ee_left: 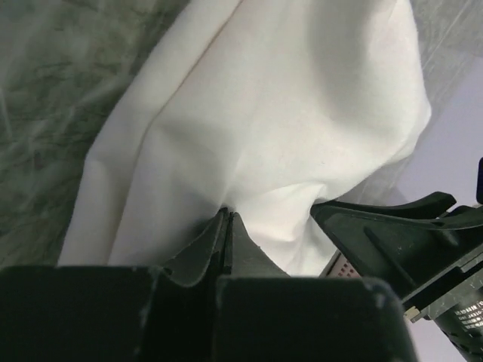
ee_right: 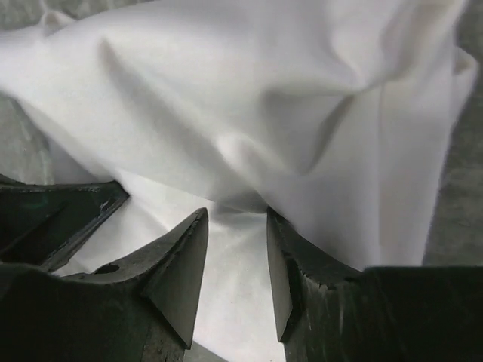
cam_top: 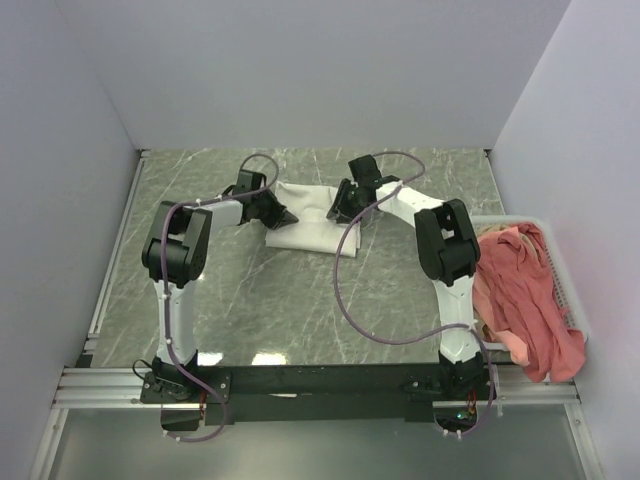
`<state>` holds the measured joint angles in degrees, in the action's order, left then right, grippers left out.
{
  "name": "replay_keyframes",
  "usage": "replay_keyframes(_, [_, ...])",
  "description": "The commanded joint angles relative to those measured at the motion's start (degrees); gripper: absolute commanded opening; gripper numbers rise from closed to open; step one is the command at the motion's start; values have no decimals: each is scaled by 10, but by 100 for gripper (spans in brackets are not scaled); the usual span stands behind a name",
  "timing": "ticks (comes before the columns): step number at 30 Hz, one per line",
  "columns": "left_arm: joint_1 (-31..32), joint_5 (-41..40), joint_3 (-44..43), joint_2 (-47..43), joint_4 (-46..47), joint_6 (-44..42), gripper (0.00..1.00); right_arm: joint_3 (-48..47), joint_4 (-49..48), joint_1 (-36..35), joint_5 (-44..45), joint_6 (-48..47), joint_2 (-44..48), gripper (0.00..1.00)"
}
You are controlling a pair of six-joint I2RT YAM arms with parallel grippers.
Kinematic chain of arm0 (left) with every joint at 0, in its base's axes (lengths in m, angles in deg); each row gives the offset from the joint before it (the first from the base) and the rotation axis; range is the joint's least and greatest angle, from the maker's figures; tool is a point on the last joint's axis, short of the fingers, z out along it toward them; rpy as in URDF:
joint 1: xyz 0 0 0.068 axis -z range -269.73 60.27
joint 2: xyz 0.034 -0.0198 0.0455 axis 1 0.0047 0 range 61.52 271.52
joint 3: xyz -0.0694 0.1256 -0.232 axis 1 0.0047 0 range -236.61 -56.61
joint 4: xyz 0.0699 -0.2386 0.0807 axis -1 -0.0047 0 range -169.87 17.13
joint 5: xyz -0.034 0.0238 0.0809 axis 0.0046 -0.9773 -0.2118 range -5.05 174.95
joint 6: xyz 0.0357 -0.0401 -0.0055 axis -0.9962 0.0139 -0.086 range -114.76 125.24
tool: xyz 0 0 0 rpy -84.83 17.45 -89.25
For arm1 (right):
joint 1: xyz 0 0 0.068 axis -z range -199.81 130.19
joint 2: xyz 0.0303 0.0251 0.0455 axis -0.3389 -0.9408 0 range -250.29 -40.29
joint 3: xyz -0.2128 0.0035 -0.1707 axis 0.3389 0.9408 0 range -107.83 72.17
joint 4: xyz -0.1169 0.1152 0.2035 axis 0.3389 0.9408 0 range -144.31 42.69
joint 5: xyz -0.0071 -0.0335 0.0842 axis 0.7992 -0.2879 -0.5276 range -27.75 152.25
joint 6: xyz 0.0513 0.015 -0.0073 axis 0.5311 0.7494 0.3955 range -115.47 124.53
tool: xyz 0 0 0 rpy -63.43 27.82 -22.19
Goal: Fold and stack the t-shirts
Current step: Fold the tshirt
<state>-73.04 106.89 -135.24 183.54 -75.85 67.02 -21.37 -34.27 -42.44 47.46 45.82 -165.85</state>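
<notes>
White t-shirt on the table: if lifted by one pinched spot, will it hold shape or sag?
Likely floppy: the white t-shirt lies in soft folds and puckers toward the left tool, so it should drape from any grip. Thin cloth, so probably light, and apt to bunch if pushed.

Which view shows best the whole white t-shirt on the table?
The top external view: there the white t-shirt shows almost its whole outline on the table. Both wrist views show only close folds of it.

Basket mostly under salmon t-shirts
</notes>
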Motion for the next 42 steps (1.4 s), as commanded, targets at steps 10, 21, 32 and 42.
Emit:
replay_keyframes(10, [23, -58, 125, -76, 6, -2, 2, -13, 122, -62, 237, -93, 7, 45])
replay_keyframes(21, [64, -66, 354, -282, 47, 13, 1, 237, 42, -131, 222, -78, 156, 45])
replay_keyframes(32, [83, -106, 343, -435, -36, -35, 4, 333, -1, -140, 189, -88, 325, 45])
replay_keyframes(42, [84, 6, 165, -222, 25, -74, 1, 340, -109, -44, 22, -35, 306, 42])
